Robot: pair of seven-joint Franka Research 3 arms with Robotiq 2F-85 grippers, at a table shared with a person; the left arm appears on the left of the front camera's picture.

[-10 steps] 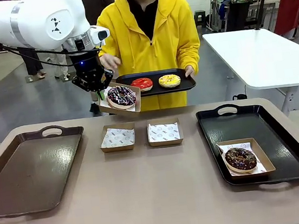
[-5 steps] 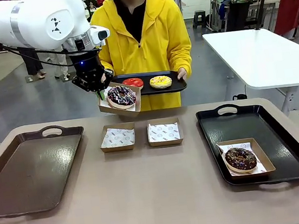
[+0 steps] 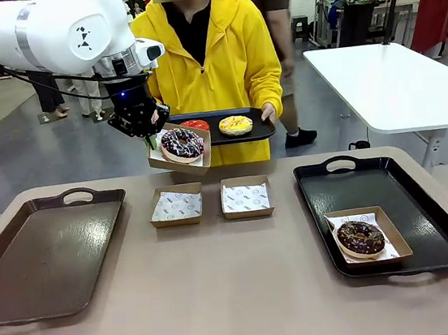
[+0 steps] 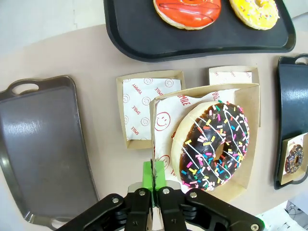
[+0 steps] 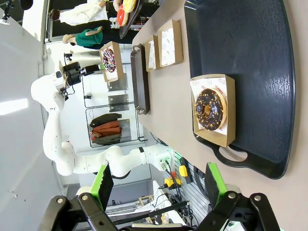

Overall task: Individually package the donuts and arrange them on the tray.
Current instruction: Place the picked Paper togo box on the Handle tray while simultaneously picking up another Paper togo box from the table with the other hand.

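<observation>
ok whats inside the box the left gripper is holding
A dark donut with white stripes and sprinkles, lying on smiley-printed paper that lines the box. The left gripper is shut on the box's edge. The paper under the donut is covered.

left arm (image 3: 52, 33): glossy white rounded shells, grey joint band, black marking on round cap, black cable (image 3: 49, 78) beneath, blue wrist light | left hand (image 4: 154, 168): black linkages, silver screws, green pads (image 4: 148, 183) | right hand (image 5: 159, 185): black, silver screws, green pads (image 5: 103, 185) | person (image 3: 209, 47): yellow hooded sweatshirt, black top beneath
</observation>
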